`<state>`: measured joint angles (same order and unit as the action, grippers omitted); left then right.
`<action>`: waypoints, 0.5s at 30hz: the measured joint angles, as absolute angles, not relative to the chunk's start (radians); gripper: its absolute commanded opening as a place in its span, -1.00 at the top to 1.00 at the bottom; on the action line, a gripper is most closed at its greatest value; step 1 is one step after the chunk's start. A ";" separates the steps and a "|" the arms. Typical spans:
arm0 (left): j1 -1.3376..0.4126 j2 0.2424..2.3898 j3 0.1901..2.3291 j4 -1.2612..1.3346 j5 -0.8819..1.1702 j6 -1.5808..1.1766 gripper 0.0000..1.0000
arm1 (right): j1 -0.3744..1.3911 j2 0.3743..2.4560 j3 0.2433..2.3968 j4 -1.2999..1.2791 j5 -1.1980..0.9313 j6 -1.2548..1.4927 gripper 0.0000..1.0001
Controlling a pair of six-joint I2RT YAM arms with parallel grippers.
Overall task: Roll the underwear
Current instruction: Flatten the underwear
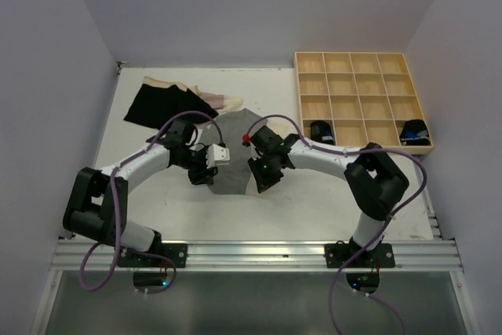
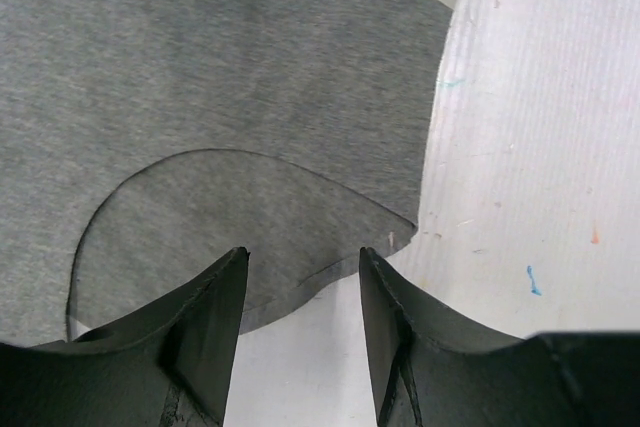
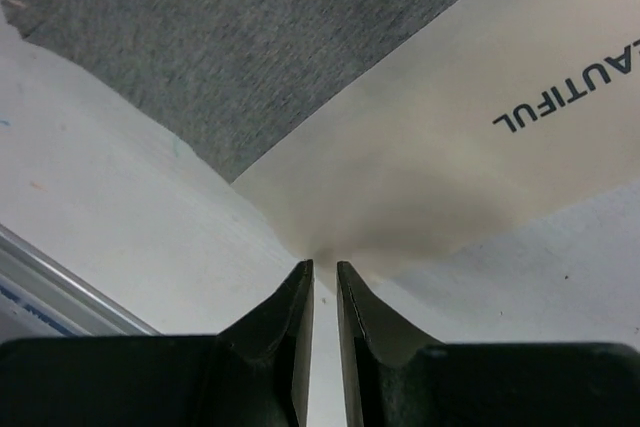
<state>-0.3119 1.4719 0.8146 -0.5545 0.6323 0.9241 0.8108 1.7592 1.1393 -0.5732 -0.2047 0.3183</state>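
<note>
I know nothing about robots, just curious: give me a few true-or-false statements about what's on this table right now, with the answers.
1. The grey underwear lies on the table between the left end effector and the right end effector. True.
2. Every compartment of the wooden tray is empty. False: two dark bundles sit in its near row.
3. The left end effector's fingers stand apart with nothing between them. True.
4. The black garment sits inside the tray. False: it lies on the table at the far left, beside the pale garments.
5. The right end effector points at a pale band with printed letters. True.
</note>
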 measured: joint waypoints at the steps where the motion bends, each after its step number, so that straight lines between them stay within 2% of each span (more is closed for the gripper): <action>1: -0.318 1.462 0.803 -0.553 0.634 0.932 -0.05 | 0.811 1.774 1.139 -0.563 -0.203 0.321 0.62; 12: -0.414 1.391 0.664 -0.521 0.610 1.020 -0.09 | 0.811 1.829 1.132 -0.537 -0.203 0.334 0.63; 15: -0.437 1.391 0.649 -0.501 0.591 1.034 0.04 | 0.811 1.829 1.132 -0.537 -0.204 0.334 0.63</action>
